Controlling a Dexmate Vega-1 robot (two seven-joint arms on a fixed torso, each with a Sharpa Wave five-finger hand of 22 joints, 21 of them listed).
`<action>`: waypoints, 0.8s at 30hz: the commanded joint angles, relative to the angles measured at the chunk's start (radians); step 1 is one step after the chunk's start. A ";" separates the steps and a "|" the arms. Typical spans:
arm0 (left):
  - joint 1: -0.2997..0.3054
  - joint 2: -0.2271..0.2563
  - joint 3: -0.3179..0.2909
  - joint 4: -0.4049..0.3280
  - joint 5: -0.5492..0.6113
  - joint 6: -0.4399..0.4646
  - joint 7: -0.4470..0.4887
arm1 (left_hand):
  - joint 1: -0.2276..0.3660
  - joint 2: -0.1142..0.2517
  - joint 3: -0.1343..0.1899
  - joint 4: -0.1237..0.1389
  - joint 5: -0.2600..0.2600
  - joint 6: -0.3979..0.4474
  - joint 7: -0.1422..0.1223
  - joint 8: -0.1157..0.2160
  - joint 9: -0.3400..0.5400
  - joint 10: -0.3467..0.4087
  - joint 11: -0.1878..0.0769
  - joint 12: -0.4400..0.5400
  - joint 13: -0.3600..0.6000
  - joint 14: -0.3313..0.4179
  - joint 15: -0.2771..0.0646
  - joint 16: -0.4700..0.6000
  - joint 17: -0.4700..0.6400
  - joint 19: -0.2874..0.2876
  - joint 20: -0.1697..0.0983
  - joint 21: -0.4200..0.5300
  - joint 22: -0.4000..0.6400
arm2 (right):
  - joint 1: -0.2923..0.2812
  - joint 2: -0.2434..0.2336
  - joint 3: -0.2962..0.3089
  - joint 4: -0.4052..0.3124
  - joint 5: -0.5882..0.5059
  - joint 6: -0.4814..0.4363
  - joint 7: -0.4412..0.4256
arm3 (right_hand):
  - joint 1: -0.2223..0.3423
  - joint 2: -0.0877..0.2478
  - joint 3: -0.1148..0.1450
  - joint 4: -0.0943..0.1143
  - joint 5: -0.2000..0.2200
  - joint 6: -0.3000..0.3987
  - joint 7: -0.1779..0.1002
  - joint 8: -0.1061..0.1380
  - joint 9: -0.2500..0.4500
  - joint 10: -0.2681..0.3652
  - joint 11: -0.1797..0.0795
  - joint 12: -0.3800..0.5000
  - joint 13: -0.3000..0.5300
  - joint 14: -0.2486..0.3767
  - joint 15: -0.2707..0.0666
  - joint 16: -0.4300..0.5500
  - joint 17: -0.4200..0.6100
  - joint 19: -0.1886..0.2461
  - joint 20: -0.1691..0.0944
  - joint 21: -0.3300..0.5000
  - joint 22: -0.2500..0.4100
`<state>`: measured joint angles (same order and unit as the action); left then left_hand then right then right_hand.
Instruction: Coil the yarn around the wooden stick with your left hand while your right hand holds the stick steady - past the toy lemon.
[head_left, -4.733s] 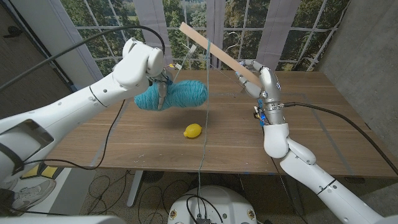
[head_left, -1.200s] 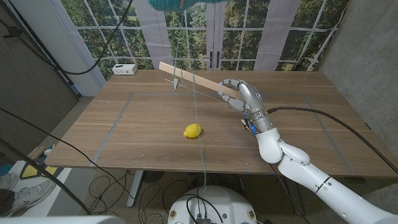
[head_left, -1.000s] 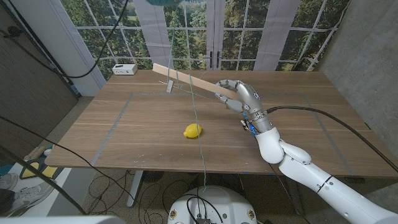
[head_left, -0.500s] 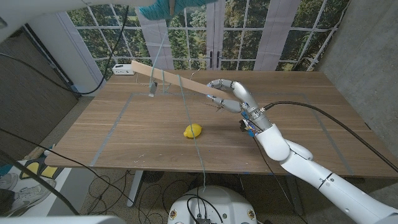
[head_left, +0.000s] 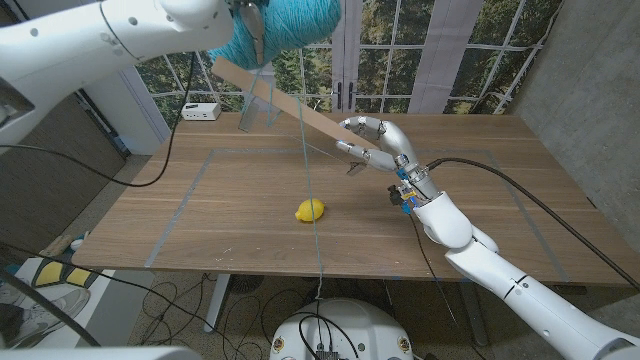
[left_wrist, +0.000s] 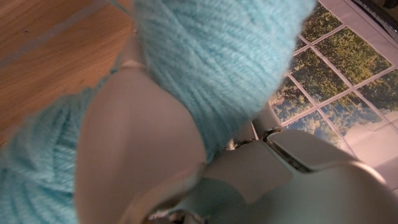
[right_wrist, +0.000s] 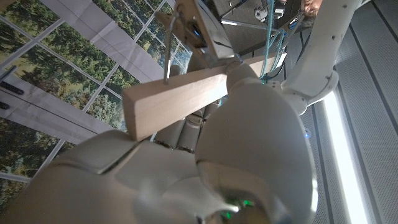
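— Above the table's far side, what's the yarn (head_left: 290, 22) like?
— A fat turquoise skein gripped in the left hand (head_left: 245, 25), one strand hanging past the toy lemon (head_left: 311, 210).
— And the wooden stick (head_left: 285, 100)?
— Clasped by the right hand (head_left: 375, 145), tilted steeper than half a second ago; the skein has dropped lower.

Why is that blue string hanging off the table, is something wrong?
A little odd: a loose strand from the teal yarn ball in the left hand drops past the yellow toy lemon, over the wooden table's front edge.
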<state>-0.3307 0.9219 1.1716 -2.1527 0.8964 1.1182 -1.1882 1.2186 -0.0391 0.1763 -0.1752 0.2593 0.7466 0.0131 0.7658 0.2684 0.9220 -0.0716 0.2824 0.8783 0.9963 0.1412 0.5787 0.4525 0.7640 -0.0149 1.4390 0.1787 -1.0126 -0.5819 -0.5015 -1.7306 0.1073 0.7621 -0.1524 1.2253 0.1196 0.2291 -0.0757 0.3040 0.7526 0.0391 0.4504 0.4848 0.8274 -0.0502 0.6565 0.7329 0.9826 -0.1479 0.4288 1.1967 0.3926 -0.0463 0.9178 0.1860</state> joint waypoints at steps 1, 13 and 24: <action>0.267 0.076 -0.246 -0.060 0.024 -0.085 -0.032 | 0.102 0.132 0.116 0.046 0.005 0.082 -0.047 0.000 0.003 0.082 -0.071 0.000 0.005 0.336 -0.370 0.001 0.250 -0.061 -0.184 0.003 0.002 | -0.031 0.090 0.104 0.019 0.030 -0.036 -0.017 | 0.038 0.040 0.003 0.005 0.005 0.187 -0.159 0.003 0.003 0.091 -0.085 0.000 0.002 0.008 -0.081 -0.002 0.003 -0.004 -0.126 0.007 0.003; 0.453 0.125 -0.384 -0.088 0.020 -0.126 -0.054 | 0.103 0.132 0.115 0.046 0.006 0.082 -0.045 -0.003 0.006 0.084 -0.071 -0.005 0.007 0.335 -0.370 -0.001 0.253 -0.063 -0.184 0.002 0.002 | -0.020 0.160 0.141 0.096 0.060 -0.094 -0.088 | 0.040 0.041 0.004 0.005 0.005 0.187 -0.158 0.000 0.002 0.091 -0.084 -0.002 0.003 0.011 -0.081 -0.003 0.003 -0.006 -0.124 0.012 0.002; 0.504 0.069 -0.383 -0.048 0.045 -0.225 -0.116 | 0.104 0.133 0.114 0.045 0.006 0.083 -0.043 -0.006 0.008 0.083 -0.069 -0.008 0.011 0.335 -0.370 -0.004 0.252 -0.063 -0.184 0.002 0.002 | -0.017 0.201 0.175 0.091 -0.023 -0.117 -0.189 | 0.042 0.041 0.003 0.004 0.005 0.188 -0.157 -0.002 0.003 0.094 -0.083 -0.005 0.002 0.011 -0.081 -0.004 0.004 -0.007 -0.124 0.016 0.002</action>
<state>0.0898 1.0218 0.8249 -2.2255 0.9210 0.9703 -1.2526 1.2187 -0.0391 0.1763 -0.1752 0.2591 0.7478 0.0141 0.7570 0.2723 0.9256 -0.0680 0.2778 0.8829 0.9965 0.1413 0.5669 0.4648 0.7513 -0.0162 1.4389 0.1812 -1.0322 -0.4249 -0.3610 -1.6503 0.1397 0.6760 -0.2504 1.2318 0.1131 0.2291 -0.0757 0.3007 0.7596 0.0321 0.4426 0.4842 0.8344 -0.0574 0.6490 0.7342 0.9864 -0.1517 0.4249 1.1966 0.3873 -0.0409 0.9253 0.1862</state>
